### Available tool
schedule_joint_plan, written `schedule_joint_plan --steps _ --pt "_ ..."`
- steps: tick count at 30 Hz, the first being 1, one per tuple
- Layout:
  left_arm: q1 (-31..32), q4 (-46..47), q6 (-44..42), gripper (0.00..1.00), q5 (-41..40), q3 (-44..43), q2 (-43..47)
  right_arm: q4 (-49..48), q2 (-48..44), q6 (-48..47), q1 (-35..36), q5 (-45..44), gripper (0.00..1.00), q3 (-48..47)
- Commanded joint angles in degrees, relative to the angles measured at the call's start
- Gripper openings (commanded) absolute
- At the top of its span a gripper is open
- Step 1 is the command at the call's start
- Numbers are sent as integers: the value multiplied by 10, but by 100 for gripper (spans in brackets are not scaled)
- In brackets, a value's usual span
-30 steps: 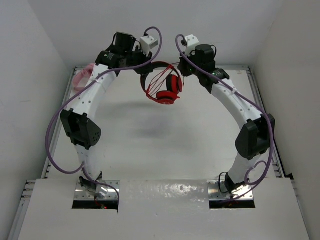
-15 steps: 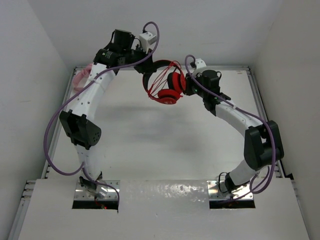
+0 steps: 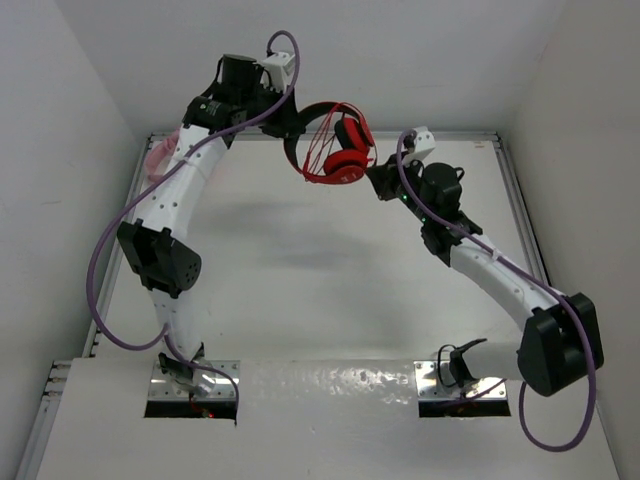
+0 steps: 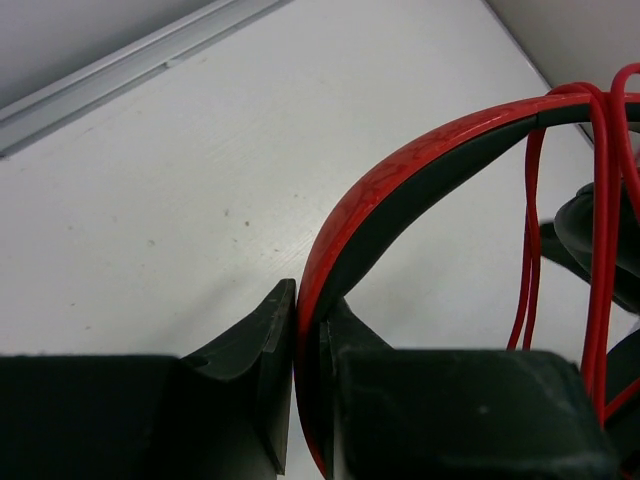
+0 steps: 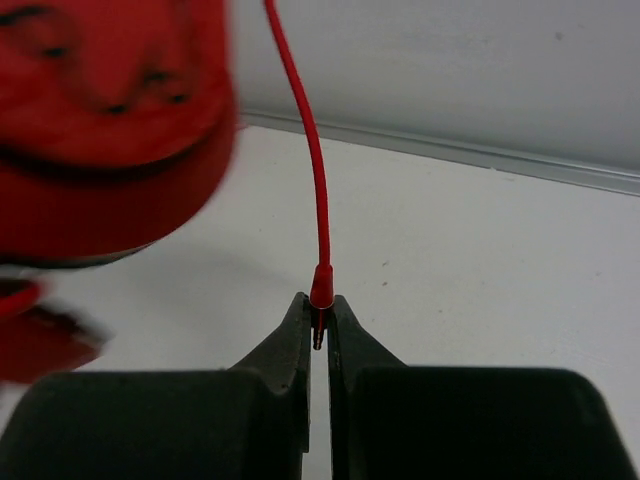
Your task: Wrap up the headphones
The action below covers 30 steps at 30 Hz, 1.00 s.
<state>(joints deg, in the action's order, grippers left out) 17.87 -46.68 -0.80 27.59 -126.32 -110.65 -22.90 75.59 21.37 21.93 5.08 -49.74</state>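
Well, at the far left corner of the counter [image 3: 300,300] lies a pale pink pair of headphones [image 3: 160,153], partly hidden behind the left arm [image 3: 185,185]. This arm rises from the near edge of the counter and bends over its far left part. The left jaws are pressed together on the headband [image 4: 400,165] of the red headphones [image 3: 345,162]. In the left wrist view the band is red outside and black inside, and it stands on edge between the two dark jaws, touching both.

The red headphones are held up in the air over the far middle of the counter, not touching it, and a soft shadow lies on the counter under them. The two round ear cups hang close together below the band. Several turns of the thin red cord [image 4: 527,250] run across the band and down beside the cups.

One free length of the cord [image 5: 300,130] comes down to the right jaws over the far right part of the counter. The right jaws are nearly closed and they pinch the plug [image 5: 321,290] at the end of the cord, so the cord stands almost straight up from them. One red ear cup [image 5: 110,130] is blurred at the left of the right wrist view. The right arm [image 3: 495,275] stretches from the near right edge of the counter toward its far side.
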Motion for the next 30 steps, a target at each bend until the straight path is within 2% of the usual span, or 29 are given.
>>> schedule_joint_plan --steps 1,4,9,12,15,21,26,29,30 --pt "-7 46 41 0 -50 -10 4 48 -27 -36 28 -6 0 -31" --pt "-6 46 11 0 -90 5 5 137 -28 -60 41 19 0 -66" --pt "-5 51 -28 0 -154 21 10 215 -24 -86 51 50 0 -109" --pt "-3 64 -66 0 -216 37 11 266 -29 -110 58 57 0 -131" --pt "-2 72 -126 0 -244 45 10 300 -28 -130 65 69 0 -153" --pt "10 78 -233 0 -222 69 12 364 5 -164 81 88 0 -210" --pt "28 43 -293 0 -218 78 11 388 35 -171 91 110 0 -271" --pt "37 8 -354 0 -184 83 11 359 53 -149 91 79 0 -300" --pt "38 -4 -362 0 -174 85 11 368 64 -149 90 62 0 -339"
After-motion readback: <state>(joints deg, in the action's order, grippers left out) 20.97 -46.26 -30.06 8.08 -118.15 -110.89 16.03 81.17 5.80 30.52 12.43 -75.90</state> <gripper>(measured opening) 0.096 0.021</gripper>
